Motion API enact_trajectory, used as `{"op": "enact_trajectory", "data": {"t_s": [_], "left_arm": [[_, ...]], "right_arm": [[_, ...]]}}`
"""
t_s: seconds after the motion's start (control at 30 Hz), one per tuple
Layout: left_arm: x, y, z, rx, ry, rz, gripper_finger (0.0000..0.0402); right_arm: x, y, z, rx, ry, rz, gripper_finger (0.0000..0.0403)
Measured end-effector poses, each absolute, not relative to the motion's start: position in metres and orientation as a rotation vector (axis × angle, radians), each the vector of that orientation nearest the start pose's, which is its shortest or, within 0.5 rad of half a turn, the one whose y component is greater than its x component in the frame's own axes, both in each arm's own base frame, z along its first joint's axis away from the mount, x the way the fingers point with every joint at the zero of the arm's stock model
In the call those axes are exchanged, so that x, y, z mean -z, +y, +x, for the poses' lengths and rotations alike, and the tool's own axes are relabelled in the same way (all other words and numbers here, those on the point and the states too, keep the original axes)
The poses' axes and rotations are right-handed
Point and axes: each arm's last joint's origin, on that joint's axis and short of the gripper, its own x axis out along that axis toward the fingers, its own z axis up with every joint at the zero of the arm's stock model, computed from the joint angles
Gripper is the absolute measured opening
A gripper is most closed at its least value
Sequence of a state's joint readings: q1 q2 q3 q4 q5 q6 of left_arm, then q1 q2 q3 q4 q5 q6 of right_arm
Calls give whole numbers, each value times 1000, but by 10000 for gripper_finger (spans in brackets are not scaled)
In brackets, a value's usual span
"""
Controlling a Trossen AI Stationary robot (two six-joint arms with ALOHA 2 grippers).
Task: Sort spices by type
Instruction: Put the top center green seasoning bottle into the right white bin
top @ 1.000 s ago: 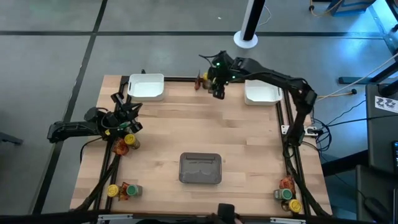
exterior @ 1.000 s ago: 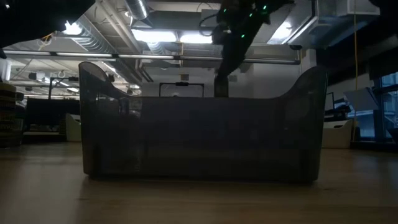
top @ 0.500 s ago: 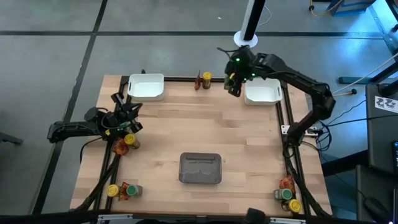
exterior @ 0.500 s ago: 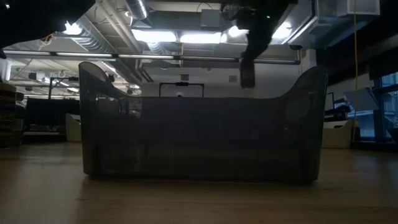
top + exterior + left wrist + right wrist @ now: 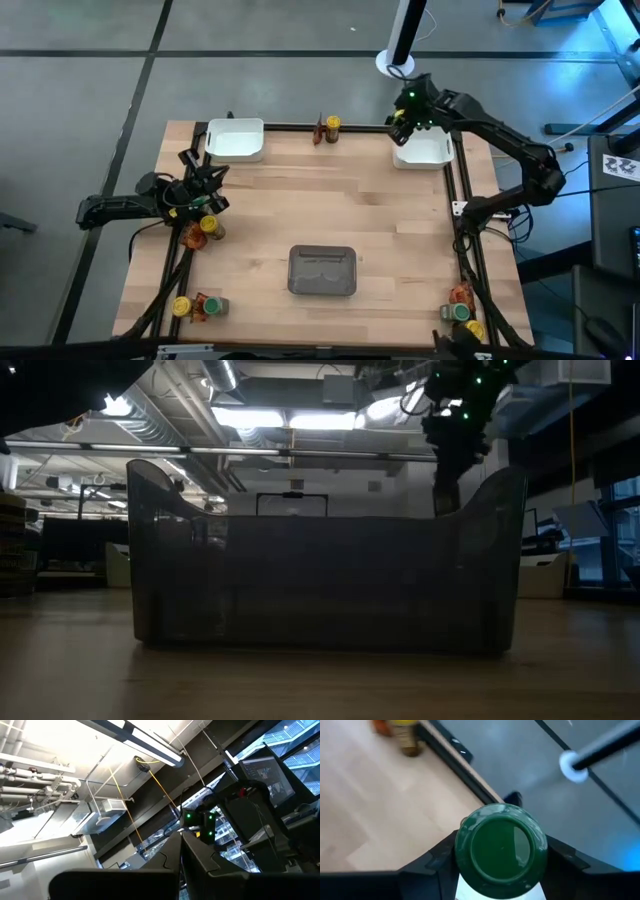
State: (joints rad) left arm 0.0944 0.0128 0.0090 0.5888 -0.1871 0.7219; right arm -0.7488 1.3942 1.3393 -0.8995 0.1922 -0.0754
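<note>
My right gripper (image 5: 403, 125) is shut on a green-lidded jar (image 5: 501, 850) above the far right part of the table, at the left rim of the right white tray (image 5: 425, 152). In the low view the jar (image 5: 447, 495) shows dark below the gripper, behind the grey tray. A yellow-lidded jar (image 5: 331, 126) and a reddish packet (image 5: 319, 131) stand at the far edge. More jars and packets sit at the left edge (image 5: 208, 227), the near left corner (image 5: 196, 306) and the near right corner (image 5: 462, 312). My left gripper (image 5: 198, 180) waits, shut, at the left edge. My right gripper pinches the green-lidded jar between its two fingers (image 5: 432, 865), which stand on opposite sides of the jar's body just under the lid (image 5: 501, 850). The fingers come from above, pointing down. The jar is upright and lifted clear of the table.
A grey tray (image 5: 322, 271) sits in the near middle of the table and fills the low view (image 5: 320, 570). A second white tray (image 5: 235, 140) sits at the far left. Bare wood lies between the trays. A white post (image 5: 396, 62) stands beyond the far edge.
My right gripper has carried the green-lidded jar toward the table's right along the far edge, away from the yellow-lidded jar and packet, as far as the left rim of the right white tray. It has stayed shut on the jar.
</note>
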Motion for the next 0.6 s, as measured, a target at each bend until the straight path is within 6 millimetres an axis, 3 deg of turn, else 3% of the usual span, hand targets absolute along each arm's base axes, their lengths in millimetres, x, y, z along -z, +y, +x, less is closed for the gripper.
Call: {"op": "enact_trajectory", "data": {"t_s": [0.27,0.6], "left_arm": [[-219,13,81,-472,-461,669,4],[-219,13,81,-472,-462,669,4]], "right_arm": [[-301,-206,188,952,972,299,210],[-271,-209,183,1106,954,362,211]]}}
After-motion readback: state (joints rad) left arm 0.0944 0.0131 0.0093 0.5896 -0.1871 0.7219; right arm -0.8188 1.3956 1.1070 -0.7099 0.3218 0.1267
